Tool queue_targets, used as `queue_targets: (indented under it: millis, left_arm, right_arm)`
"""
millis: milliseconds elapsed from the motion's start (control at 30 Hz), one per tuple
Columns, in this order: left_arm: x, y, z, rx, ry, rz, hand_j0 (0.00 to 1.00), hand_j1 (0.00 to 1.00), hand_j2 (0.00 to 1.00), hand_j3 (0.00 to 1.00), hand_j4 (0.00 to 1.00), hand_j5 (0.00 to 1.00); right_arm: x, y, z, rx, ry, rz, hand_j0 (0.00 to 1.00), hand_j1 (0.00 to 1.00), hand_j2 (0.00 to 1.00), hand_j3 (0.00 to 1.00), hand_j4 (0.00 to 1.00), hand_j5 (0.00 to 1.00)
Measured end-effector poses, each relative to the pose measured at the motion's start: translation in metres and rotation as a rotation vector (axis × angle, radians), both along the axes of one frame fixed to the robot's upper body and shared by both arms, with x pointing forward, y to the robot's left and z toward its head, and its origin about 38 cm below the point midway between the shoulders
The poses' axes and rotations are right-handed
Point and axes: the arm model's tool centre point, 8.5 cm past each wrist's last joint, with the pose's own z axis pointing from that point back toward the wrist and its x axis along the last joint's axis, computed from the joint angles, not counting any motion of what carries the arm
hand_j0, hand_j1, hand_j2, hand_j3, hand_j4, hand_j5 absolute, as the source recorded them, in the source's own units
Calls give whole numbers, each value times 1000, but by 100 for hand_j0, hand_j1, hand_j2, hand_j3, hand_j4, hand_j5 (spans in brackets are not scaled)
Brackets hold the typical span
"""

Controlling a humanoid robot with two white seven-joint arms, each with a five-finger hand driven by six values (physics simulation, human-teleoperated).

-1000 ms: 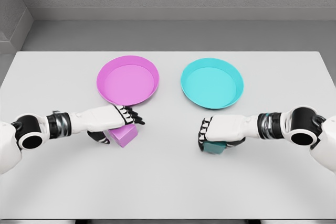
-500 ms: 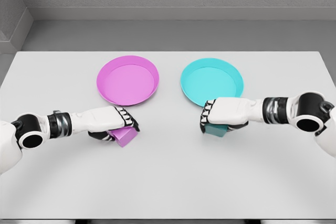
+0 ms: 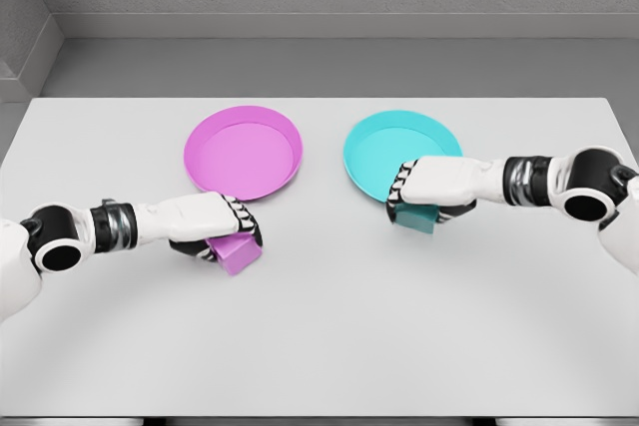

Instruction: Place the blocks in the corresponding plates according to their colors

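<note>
Sitting left of centre, the pink block (image 3: 238, 253) is clasped by the left hand (image 3: 205, 223), just below the pink plate (image 3: 243, 153). Right of centre, the right hand (image 3: 431, 183) grasps the teal block (image 3: 414, 215) at the teal plate's (image 3: 401, 156) lower rim, above the table (image 3: 329, 336).

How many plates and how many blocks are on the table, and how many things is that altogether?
Plates: 2, the pink plate and the teal plate
Blocks: 2, the pink block and the teal block
Total: 4
</note>
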Motion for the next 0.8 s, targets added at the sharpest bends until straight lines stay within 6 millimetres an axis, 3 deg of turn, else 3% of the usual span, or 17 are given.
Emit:
queue_targets:
  millis: [367, 800]
  left_arm:
    - [7, 1, 13, -2, -27, -3, 62, 62, 62, 62, 62, 62]
    - [21, 16, 40, -1, -72, 21, 62, 62, 62, 62, 62, 62]
  right_arm:
    - [29, 8, -2, 24, 16, -56, 56, 56, 56, 56, 56, 56]
    - [59, 15, 2, 41, 29, -113, 56, 56, 56, 56, 56, 56]
